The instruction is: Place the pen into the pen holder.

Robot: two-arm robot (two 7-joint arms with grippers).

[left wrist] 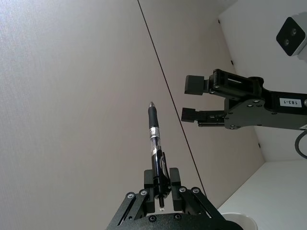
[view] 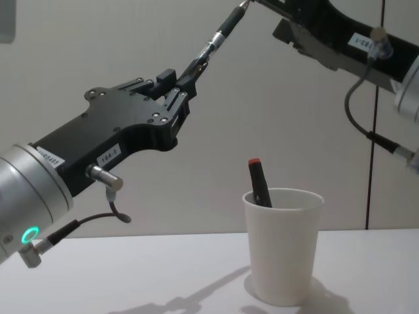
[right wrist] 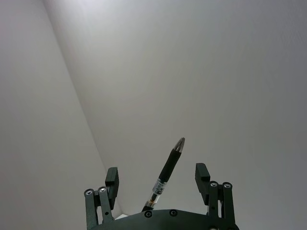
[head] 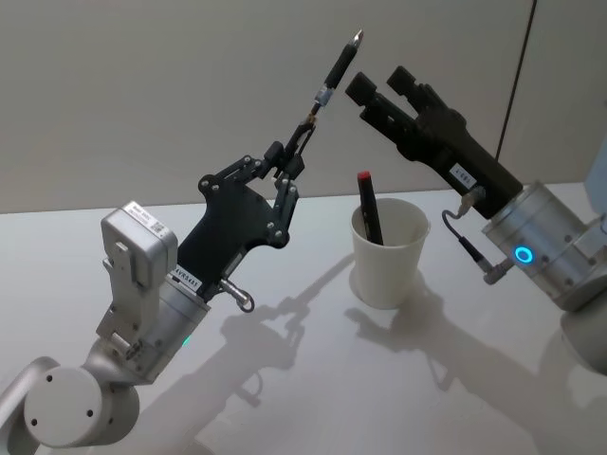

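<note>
My left gripper (head: 289,152) is raised above the table and shut on the lower end of a black pen (head: 337,64), whose metal tip points up and away. In the left wrist view the pen (left wrist: 154,139) rises from between that gripper's (left wrist: 161,184) closed fingers. My right gripper (head: 379,85) hangs open just right of the pen's tip, not touching it. The pen (right wrist: 169,172) also appears in the right wrist view, beyond that gripper's (right wrist: 157,173) spread fingers. The white paper cup pen holder (head: 389,251) stands upright on the table below both grippers.
A dark marker with a red cap (head: 368,204) leans inside the cup (view: 283,245). The white table (head: 285,379) runs left and in front of the cup. A plain wall stands behind.
</note>
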